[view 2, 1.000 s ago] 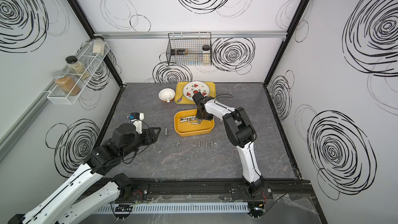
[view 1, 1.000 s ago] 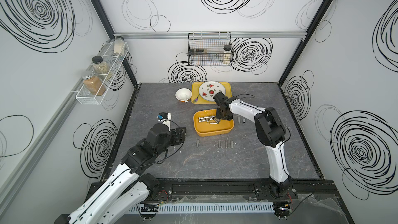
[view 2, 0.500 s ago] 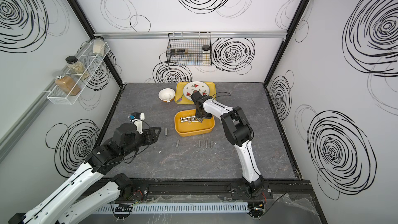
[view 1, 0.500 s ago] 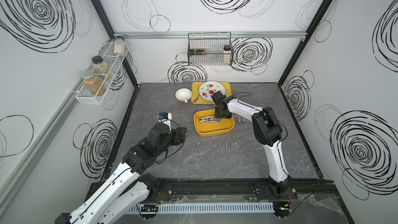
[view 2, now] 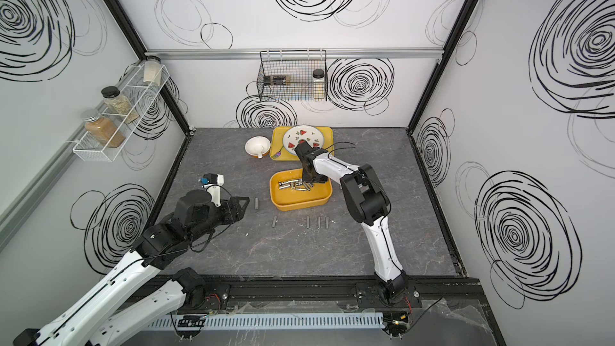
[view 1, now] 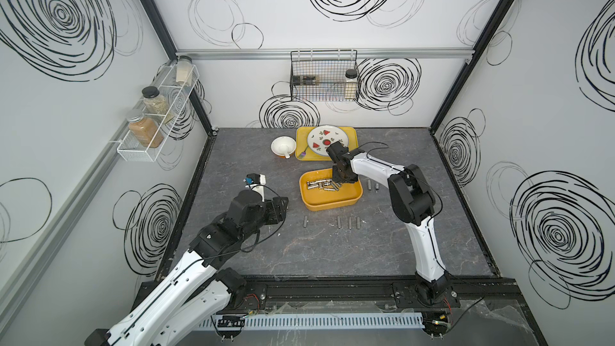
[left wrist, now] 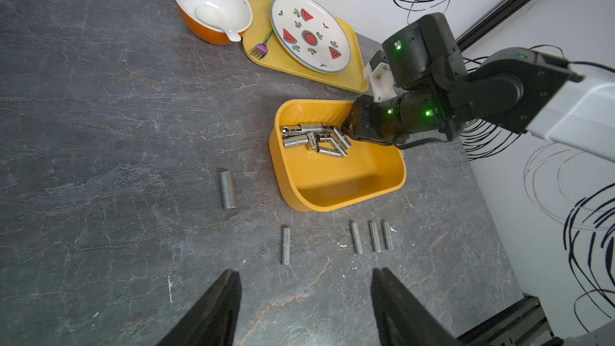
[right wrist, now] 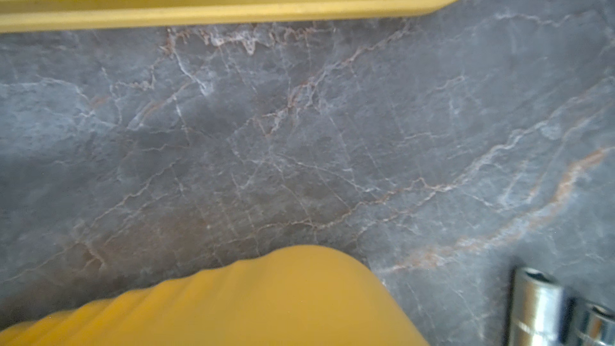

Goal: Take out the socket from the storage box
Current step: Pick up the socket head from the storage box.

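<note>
The storage box (view 1: pixel 332 198) is a deep yellow-orange tub at mid-table, seen in both top views (view 2: pixel 301 199) and the left wrist view (left wrist: pixel 336 178). Several shiny sockets (view 1: pixel 323 185) (left wrist: pixel 314 139) lie heaped at its far end. My right gripper (view 1: pixel 340 179) reaches down into the tub's far right corner, next to the heap; its fingertips are hidden, so its state does not show. The right wrist view shows the edges of the tub and the tray, the table and two loose sockets. My left gripper (left wrist: pixel 306 282) hangs open and empty over the table, left of the tub.
Loose sockets lie on the table: a thick one (left wrist: pixel 228 189) left of the tub, a thin one (left wrist: pixel 285 244) and three in a row (left wrist: pixel 374 236) in front of the tub, two (view 1: pixel 372 186) at its right. Behind stand a flat yellow tray (view 1: pixel 352 134) with a plate and an orange bowl (view 1: pixel 283 146).
My right gripper has shifted slightly left and lower at the tub's far side. The left arm has not moved.
</note>
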Controlling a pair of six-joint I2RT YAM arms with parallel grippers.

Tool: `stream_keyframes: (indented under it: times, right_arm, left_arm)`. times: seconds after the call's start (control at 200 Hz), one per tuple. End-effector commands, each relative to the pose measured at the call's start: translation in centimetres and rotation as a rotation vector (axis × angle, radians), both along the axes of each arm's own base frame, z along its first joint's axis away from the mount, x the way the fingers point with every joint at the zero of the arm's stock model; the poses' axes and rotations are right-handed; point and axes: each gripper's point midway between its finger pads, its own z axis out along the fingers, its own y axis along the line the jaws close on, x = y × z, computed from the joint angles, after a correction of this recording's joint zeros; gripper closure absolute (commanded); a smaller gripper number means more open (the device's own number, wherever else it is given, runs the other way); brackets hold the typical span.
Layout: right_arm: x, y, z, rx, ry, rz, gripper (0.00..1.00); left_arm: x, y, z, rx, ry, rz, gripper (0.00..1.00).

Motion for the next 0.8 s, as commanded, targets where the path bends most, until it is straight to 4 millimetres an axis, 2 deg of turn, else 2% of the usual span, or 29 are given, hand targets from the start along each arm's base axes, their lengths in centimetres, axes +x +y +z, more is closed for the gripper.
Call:
stream_keyframes:
  times: [0.0,0.305,0.481,0.796]
  right_arm:
    - [0.5,0.0,-0.3,-0.018,-0.012,0.015,0.64]
    - [0.7,0.2,0.7,-0.008,-0.034,0.037,0.76]
    - [0.6,0.5,1.9,0.016,-0.048,0.051,0.78]
    - [-0.2,1.0,7.1,0.084,-0.115,0.083,0.79]
  left_arm:
    - [0.4,-0.2,0.3,-0.011,-0.019,-0.002,0.3]
    - [0.5,-0.2,0.0,-0.008,-0.011,-0.002,0.31]
    - [0.5,-0.2,0.0,-0.009,-0.008,-0.002,0.31]
    - [0.6,-0.2,-0.1,-0.008,-0.005,-0.001,0.31]
